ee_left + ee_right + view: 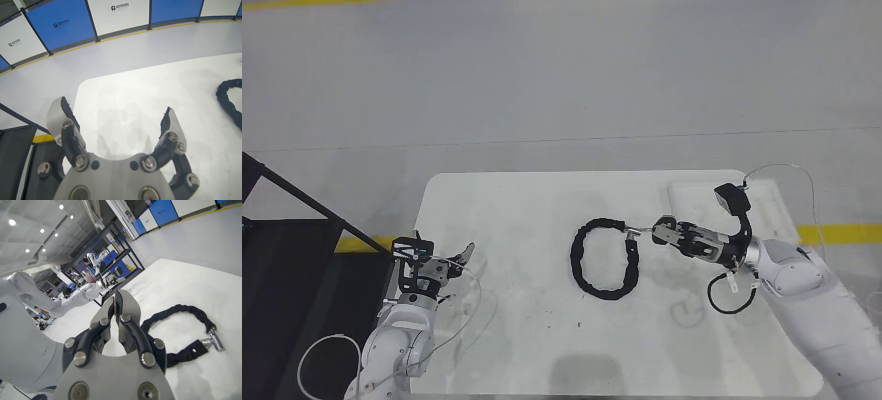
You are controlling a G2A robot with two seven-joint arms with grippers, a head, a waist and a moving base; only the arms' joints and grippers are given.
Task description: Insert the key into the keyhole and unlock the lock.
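Observation:
A black fabric-sleeved chain lock (587, 275) lies curled in a loop at the middle of the white table (512, 330). Its silver metal end (630, 233) points to the right. In the right wrist view the chain (189, 308) and the metal end (213, 339) lie beside my right gripper (115, 296). That gripper (654, 230) is just right of the metal end, shut, with a thin sliver that looks like the key pinched between its pads. My left gripper (439, 247) hovers open and empty over the table's left edge, far from the chain (226, 102).
A dark framed rack (292, 290) stands off the table's left side, close to my left gripper (116, 104). A black cable loop (727, 300) hangs by the right arm. Bare table lies in front of and behind the chain.

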